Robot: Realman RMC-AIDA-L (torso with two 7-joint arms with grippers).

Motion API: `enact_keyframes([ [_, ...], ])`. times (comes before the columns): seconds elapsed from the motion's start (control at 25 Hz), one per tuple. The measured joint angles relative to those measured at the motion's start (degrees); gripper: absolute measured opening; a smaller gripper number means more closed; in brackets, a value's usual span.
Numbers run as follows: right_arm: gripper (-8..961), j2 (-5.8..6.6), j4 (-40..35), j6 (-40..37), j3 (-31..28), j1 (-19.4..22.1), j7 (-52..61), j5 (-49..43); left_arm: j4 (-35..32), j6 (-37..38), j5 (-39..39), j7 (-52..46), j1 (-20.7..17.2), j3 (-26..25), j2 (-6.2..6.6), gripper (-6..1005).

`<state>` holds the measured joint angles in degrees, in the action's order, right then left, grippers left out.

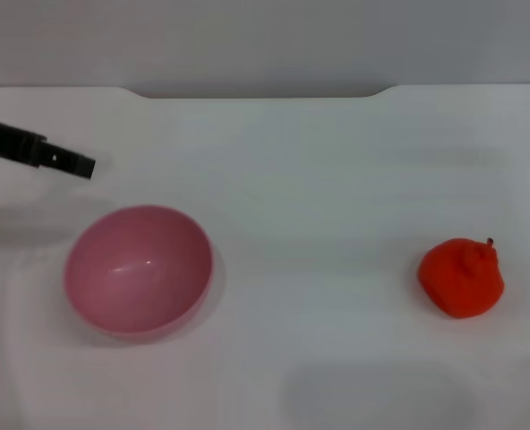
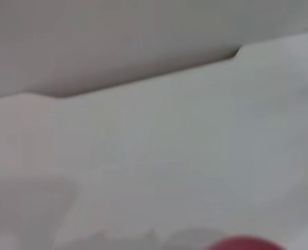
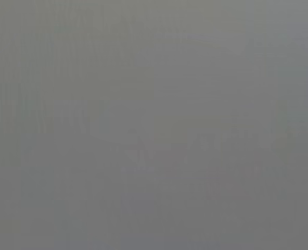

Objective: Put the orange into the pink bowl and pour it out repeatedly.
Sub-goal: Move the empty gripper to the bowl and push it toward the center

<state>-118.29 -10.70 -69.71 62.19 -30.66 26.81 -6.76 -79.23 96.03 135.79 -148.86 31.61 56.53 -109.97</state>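
The pink bowl (image 1: pixel 138 269) stands upright and empty on the white table's left side. The orange (image 1: pixel 461 277) lies on the table far to the right, well apart from the bowl, with its small dark stem on top. My left gripper (image 1: pixel 75 164) reaches in from the left edge as a black bar, just behind the bowl and apart from it, holding nothing that I can see. The left wrist view shows bare table and a pink-red sliver (image 2: pixel 242 244) at the picture's edge that I cannot identify. My right gripper is out of view; its wrist view is plain grey.
The white table (image 1: pixel 319 197) ends at a far edge with a shallow recess (image 1: pixel 256 93) in its middle, grey wall behind. Nothing else stands between the bowl and the orange.
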Motion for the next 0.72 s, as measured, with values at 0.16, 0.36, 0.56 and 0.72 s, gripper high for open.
enact_keyframes([
  [0.16,527,0.04,-0.02,0.05,-0.07,-0.01,-0.03,-0.01,-0.43,1.03,4.20,-0.25,0.33,-0.49,-1.63,710],
  [0.36,524,0.07,-0.02,0.10,-0.04,-0.01,-0.07,-0.01,1.85,-2.22,5.86,0.59,0.48,-0.71,-2.66,705],
  [0.56,522,0.08,-0.06,0.09,-0.03,0.00,-0.08,-0.01,5.60,-5.93,6.88,1.85,0.55,-0.51,-3.33,701],
  [0.72,520,0.08,-0.21,-0.13,-0.10,0.24,-0.10,-0.01,7.86,-6.79,6.96,2.30,0.65,-0.19,-3.67,698],
])
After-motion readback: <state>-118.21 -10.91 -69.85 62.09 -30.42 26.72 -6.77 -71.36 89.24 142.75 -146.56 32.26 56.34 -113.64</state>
